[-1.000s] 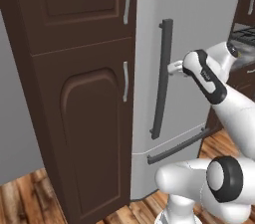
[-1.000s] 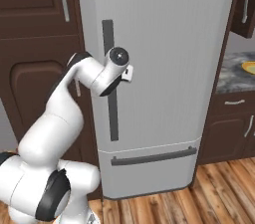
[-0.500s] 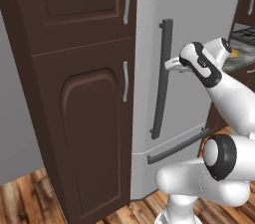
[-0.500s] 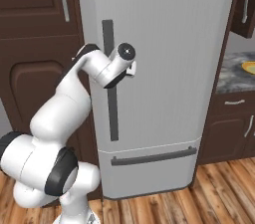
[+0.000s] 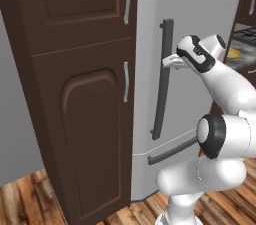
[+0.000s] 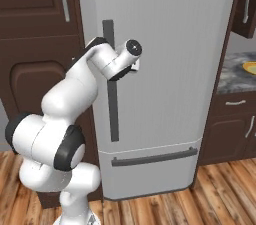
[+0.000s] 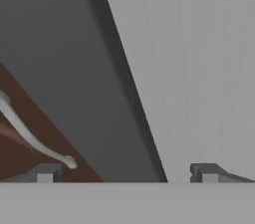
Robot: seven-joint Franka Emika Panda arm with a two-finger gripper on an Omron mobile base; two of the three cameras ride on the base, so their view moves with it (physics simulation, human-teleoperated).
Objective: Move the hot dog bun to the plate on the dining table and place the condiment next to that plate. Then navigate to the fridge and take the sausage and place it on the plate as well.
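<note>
Now the jaws gape astride the fridge handle (image 5: 161,81), wood cabinet (image 5: 85,94) alongside.

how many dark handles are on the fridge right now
2. A long vertical handle runs down the left side of the fridge door, where the open gripper is. A horizontal handle crosses the lower drawer. Others could be hidden from these angles.
</note>
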